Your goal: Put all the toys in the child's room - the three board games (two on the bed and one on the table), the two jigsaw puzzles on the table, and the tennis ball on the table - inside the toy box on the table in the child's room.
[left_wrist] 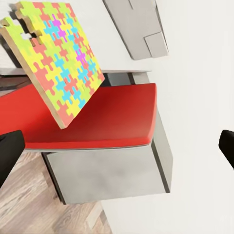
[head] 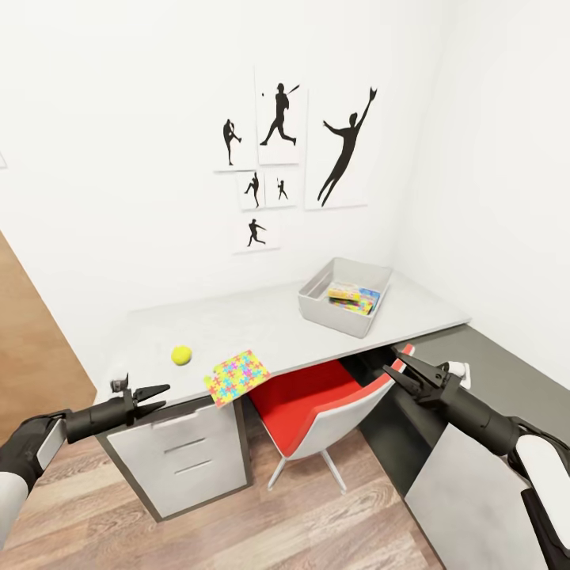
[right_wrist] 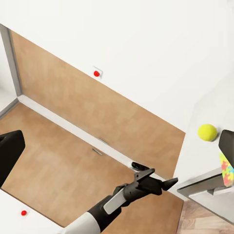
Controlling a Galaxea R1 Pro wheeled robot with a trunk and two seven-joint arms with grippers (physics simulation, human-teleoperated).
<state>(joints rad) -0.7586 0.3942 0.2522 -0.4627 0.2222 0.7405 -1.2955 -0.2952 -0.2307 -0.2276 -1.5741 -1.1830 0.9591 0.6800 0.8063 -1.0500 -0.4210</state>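
Nearest to the robot, both arms reach out in front of the surface (head: 261, 321). The left pincer (head: 150, 398) hangs just before the surface's front edge, above the white drawers (head: 186, 455); its fingers are spread and hold nothing. The right pincer (head: 404, 374) is at the other side of the red chair (head: 317, 400), near the surface's front edge below the toy box (head: 345, 296) — its fingers are also apart and empty.

On the surface, one jigsaw puzzle (head: 236, 376) lies at the front edge with a corner hanging over it, above the chair seat. In the left wrist view the same puzzle (left_wrist: 56, 58) shows its yellow, pink, blue and green pieces, with the red seat (left_wrist: 97, 119) under it. The tennis ball (head: 181, 355) rests on the surface just beside the puzzle, toward the drawer end; the right wrist view shows the ball (right_wrist: 207, 132) too, and the left pincer (right_wrist: 158, 183) before a brown door (right_wrist: 73, 141).

Farther back on the surface stands the toy box, well apart from the puzzle. Inside it lies a colourful board game (head: 354, 298) — I cannot tell if more than one thing is there. Behind the surface, black baseball-player prints (head: 297, 150) hang on the white wall.
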